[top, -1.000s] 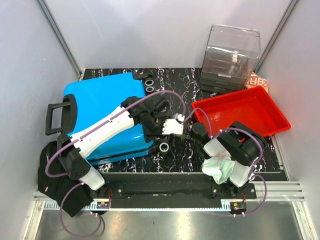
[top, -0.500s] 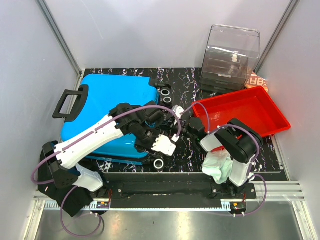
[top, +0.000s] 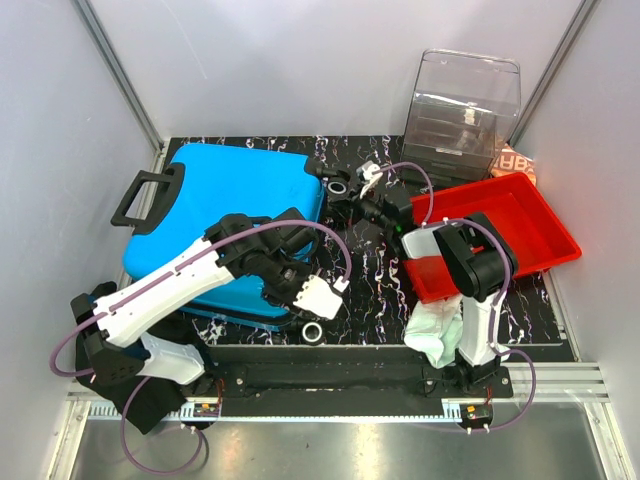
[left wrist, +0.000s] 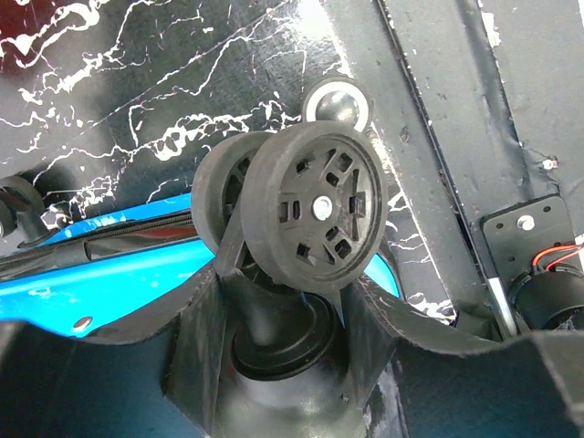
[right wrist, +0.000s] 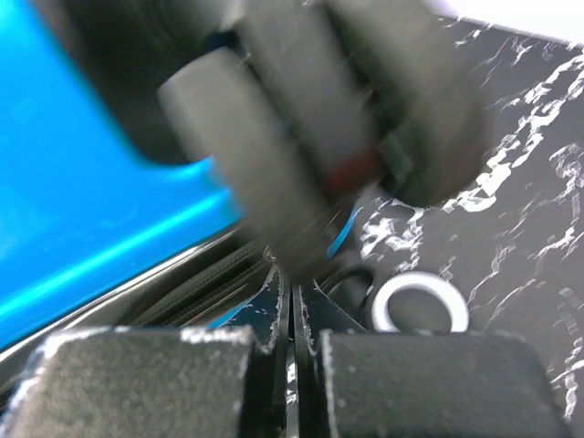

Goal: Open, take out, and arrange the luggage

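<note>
The luggage [top: 230, 195], a bright blue hard-shell suitcase, lies flat and closed at the left, its black handle [top: 148, 198] pointing left. My left gripper [top: 306, 312] is at its near right corner. In the left wrist view its jaws [left wrist: 283, 292] are shut around the stem of a black caster wheel [left wrist: 315, 208]. My right gripper [top: 352, 207] is at the far right corner beside the far wheels [top: 340, 187]. In the right wrist view its fingers [right wrist: 294, 319] are shut against the blue shell's [right wrist: 82, 210] zip seam; anything between them is hidden.
A red tray [top: 525, 205] lies at the right, under the right arm. A clear drawer box [top: 465, 110] stands at the back right. A dark cloth [top: 110, 370] lies near the left base and a pale cloth [top: 435, 335] near the right base.
The suitcase has swung round so that its handle end lies further back. My left gripper came nearer with the near wheel. My right gripper moved away to the far corner.
</note>
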`<state>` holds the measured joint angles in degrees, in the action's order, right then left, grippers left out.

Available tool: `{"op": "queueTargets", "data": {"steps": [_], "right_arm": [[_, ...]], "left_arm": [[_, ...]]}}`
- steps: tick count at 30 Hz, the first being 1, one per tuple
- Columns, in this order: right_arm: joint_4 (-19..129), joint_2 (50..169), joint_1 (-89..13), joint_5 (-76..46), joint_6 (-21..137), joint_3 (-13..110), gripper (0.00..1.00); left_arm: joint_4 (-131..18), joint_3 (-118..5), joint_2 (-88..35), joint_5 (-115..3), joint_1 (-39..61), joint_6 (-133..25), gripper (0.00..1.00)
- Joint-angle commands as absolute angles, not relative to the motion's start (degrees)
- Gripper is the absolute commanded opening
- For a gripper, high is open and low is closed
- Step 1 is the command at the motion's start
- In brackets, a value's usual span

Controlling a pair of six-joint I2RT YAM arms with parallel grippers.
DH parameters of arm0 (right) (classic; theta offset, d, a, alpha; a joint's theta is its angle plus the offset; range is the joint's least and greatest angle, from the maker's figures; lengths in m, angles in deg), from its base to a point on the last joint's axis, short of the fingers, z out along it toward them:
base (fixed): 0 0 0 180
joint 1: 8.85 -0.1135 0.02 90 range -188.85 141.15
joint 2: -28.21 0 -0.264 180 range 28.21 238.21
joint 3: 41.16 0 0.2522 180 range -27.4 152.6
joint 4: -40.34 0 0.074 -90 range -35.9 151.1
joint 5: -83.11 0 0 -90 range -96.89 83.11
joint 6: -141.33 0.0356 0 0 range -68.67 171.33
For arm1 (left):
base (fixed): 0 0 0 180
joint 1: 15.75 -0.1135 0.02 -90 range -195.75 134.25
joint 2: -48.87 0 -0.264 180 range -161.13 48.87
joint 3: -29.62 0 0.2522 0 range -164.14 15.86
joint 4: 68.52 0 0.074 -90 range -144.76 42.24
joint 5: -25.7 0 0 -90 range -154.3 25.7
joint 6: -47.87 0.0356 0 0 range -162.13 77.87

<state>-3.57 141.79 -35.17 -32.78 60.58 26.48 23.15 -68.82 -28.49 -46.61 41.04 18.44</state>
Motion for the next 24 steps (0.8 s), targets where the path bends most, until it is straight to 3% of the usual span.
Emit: {"op": "queueTargets", "data": {"steps": [1,7,14,24], "right_arm": [[-8.8,142.7,-30.0,-32.4,59.0,33.8,0.00],[-13.8,148.7,-23.7,-39.1,65.1,40.1,0.00],[-10.7,154.7,-23.0,-52.9,66.1,51.9,0.00],[0.9,160.8,-23.0,-52.7,67.0,65.9,0.00]], "left_arm": [[33.2,-69.0,-24.0,-40.9,42.4,23.3,0.00],[33.6,-66.8,-22.0,-41.4,42.5,23.7,0.00],[33.5,-66.2,-21.4,-42.9,43.0,25.2,0.00],[33.2,-65.1,-20.4,-42.8,43.4,26.6,0.00]]}}
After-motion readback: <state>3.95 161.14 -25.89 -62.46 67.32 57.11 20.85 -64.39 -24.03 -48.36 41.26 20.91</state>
